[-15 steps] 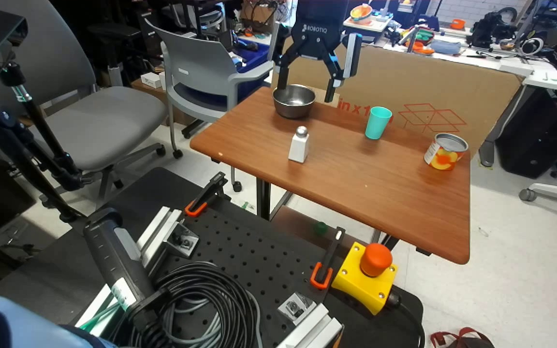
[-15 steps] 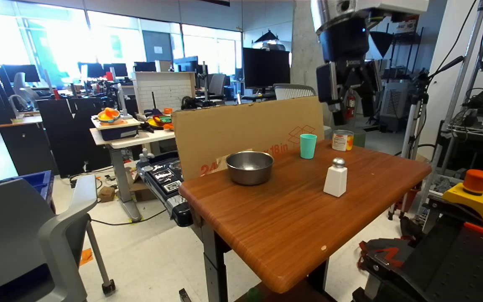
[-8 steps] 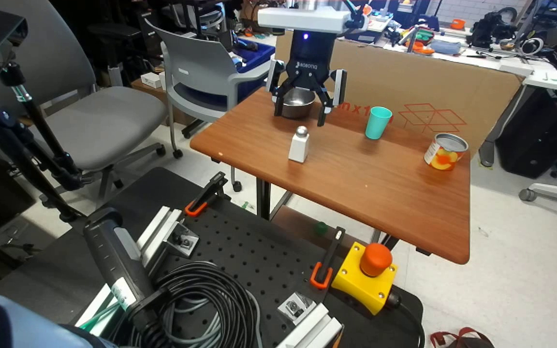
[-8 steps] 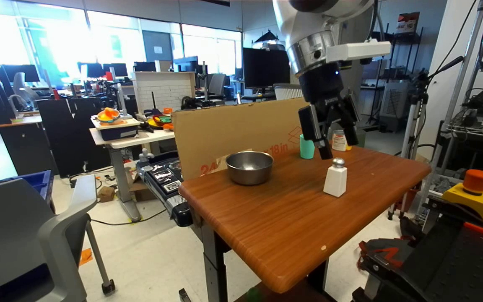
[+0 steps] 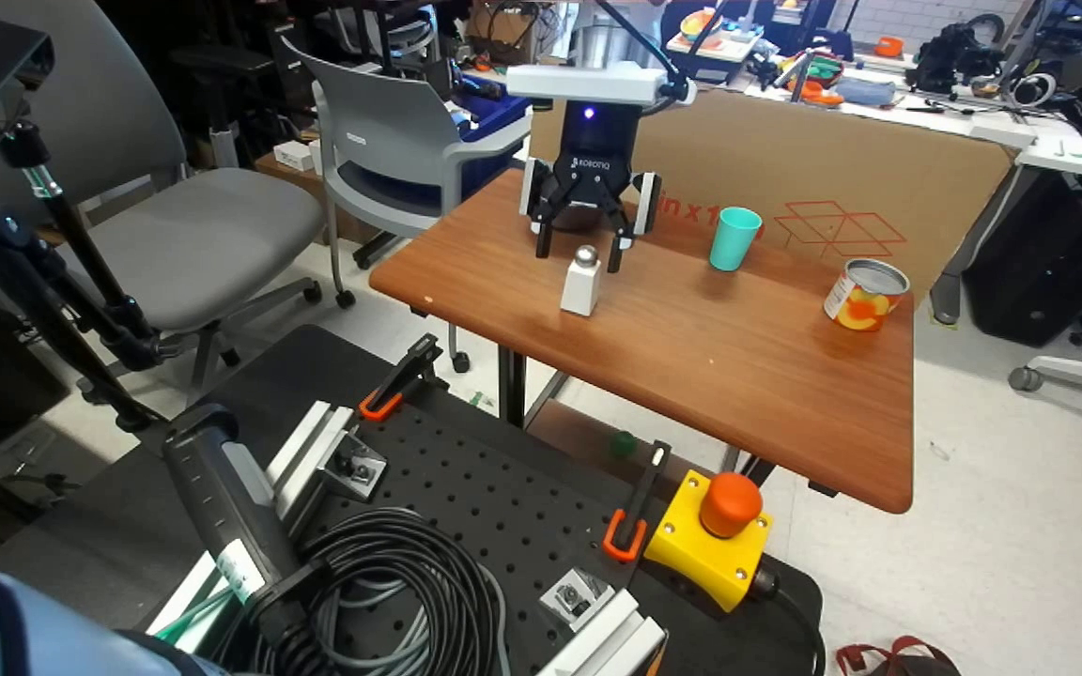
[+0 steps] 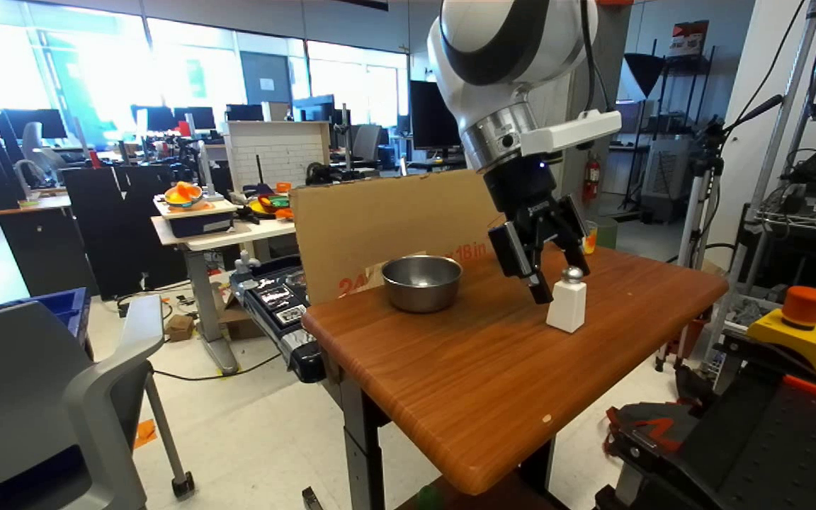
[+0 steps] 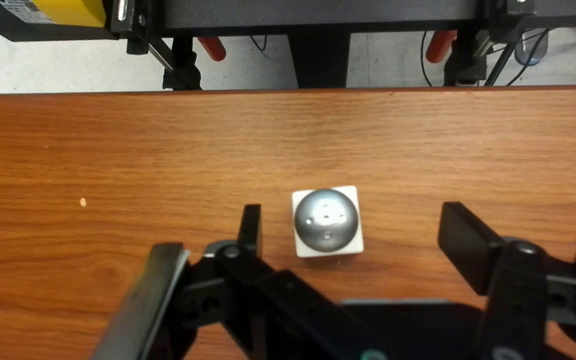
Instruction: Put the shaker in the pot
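Observation:
The shaker (image 5: 581,286) is a small white tapered block with a silvery domed cap. It stands upright on the brown table, also seen in an exterior view (image 6: 567,306). My gripper (image 5: 579,259) is open and empty, with its fingertips at about the height of the shaker's cap. In the wrist view the shaker (image 7: 326,220) shows between the open fingers (image 7: 350,225), nearer the left one, touching neither. The pot (image 6: 422,289), a shallow silvery metal bowl, stands near the table's far edge. My gripper largely hides it in an exterior view (image 5: 579,223).
A teal cup (image 5: 734,239) and an orange-labelled can (image 5: 865,296) stand on the table (image 5: 691,347). My gripper hides the cup in an exterior view and partly covers the can (image 6: 590,237). A cardboard sheet (image 6: 394,212) stands behind the table.
My arm has come down and my gripper has moved from high above the table to the shaker's cap, staying open. The shaker and the pot have not moved.

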